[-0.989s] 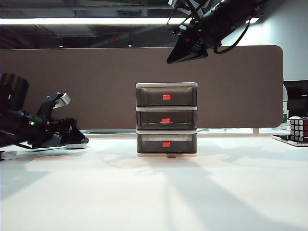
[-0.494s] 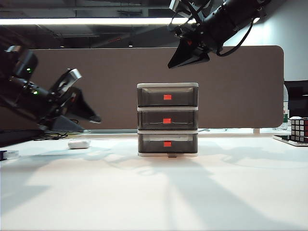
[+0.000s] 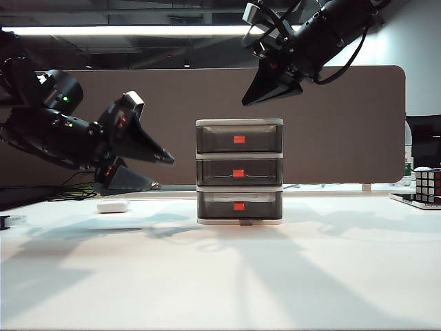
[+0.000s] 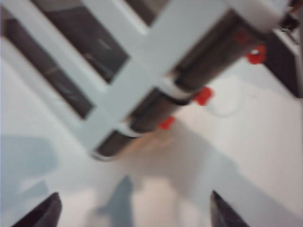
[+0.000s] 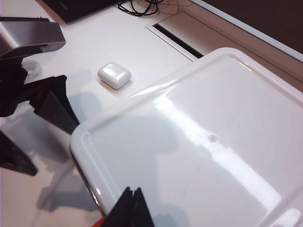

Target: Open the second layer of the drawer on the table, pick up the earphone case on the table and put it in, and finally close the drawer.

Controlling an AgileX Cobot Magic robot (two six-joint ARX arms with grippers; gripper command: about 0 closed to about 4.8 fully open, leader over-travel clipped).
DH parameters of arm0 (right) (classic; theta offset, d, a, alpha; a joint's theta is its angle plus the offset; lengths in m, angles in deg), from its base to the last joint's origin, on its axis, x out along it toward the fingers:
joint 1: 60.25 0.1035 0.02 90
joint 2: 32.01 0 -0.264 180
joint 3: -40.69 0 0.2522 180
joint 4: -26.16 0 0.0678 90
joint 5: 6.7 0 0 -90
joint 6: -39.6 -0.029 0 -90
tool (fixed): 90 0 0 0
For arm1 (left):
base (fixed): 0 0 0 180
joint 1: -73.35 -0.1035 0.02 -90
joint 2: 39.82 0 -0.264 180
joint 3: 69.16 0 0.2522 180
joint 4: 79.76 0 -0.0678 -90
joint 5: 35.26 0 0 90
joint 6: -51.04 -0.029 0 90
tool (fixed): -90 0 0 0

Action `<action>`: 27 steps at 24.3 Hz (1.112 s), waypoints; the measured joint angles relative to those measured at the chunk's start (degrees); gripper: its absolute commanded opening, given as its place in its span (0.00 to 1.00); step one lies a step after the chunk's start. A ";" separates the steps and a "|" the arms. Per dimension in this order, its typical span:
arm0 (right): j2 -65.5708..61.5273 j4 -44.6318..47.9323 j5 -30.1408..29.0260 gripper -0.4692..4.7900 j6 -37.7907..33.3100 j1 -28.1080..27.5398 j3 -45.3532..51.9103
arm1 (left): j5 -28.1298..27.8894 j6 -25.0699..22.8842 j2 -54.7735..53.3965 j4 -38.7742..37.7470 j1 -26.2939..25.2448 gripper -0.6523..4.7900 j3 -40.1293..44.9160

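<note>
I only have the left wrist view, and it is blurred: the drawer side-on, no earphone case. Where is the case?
Observer: The earphone case lies on the table, left of the drawer in the exterior view and apart from it.
Operator: How does my left tool sit relative to it?
Observer: The left tool hangs open and empty above the table, between case and drawer.
Operator: And the right tool?
Observer: The right tool is shut and hovers above the drawer's top. The second layer below it is closed.
</note>
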 measured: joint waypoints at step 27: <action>0.92 -0.44 -0.31 0.09 0.00 0.15 -0.22 | -15.85 -4.04 13.22 12.44 16.59 0.60 15.19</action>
